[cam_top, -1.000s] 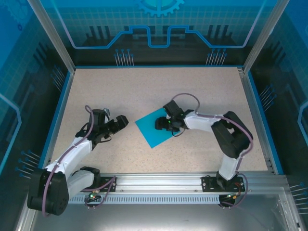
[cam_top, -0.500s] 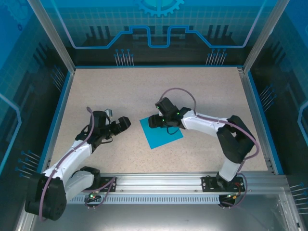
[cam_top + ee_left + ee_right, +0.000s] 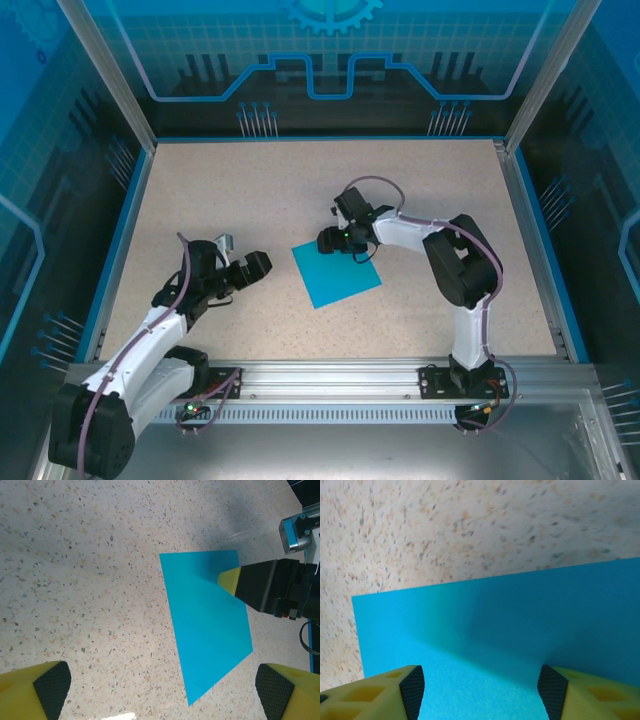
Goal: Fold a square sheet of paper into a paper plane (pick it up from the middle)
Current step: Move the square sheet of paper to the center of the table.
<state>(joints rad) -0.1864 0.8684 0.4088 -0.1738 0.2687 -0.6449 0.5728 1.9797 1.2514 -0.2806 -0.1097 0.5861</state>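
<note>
Left gripper [image 3: 257, 265]: jaws spread wide and holding nothing, hovering over bare table [image 3: 230, 190], well left of the sheet.
Right gripper [image 3: 326, 241]: jaws parted, low over the sheet's far corner (contact unclear), gripping nothing.
Square sheet of paper [image 3: 338, 276]: flat, unfolded, mid-table.

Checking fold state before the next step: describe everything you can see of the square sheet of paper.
The square sheet of paper is thin, plain teal-blue, unmarked, with no crease visible. It lies flat on the speckled table, turned slightly askew, mid-table. The fingers of the right gripper stand apart over its far edge; contact cannot be confirmed.
</note>
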